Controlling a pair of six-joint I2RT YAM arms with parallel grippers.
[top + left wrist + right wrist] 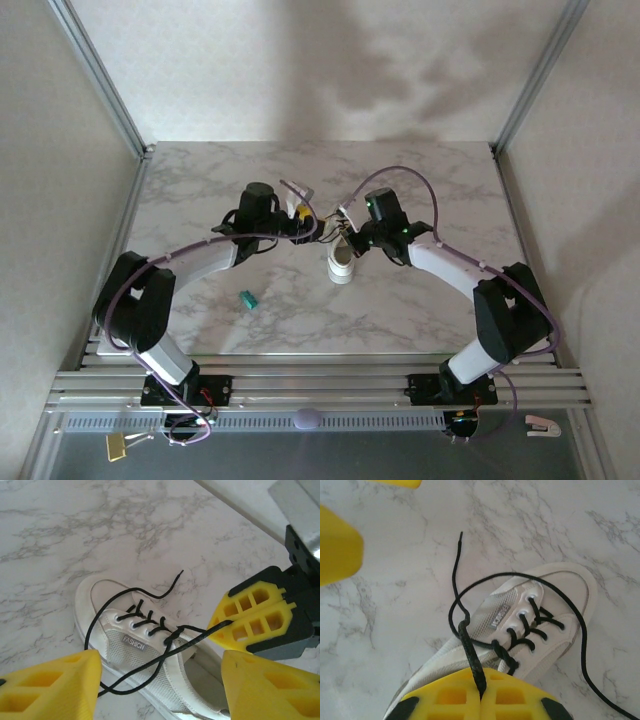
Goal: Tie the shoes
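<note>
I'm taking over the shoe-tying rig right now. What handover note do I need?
Left gripper: open, empty, poised over the sneaker.
Right gripper: shut on one black lace near the sneaker's opening.
Sneaker: upright on the marble table, between the two grippers. The other lace end lies loose on the table beside it. A small teal object lies apart, nearer the left arm.
Done: laces run through the eyelets and cross at the top.
Left: no bow yet; loops still need forming and pulling tight.
</note>
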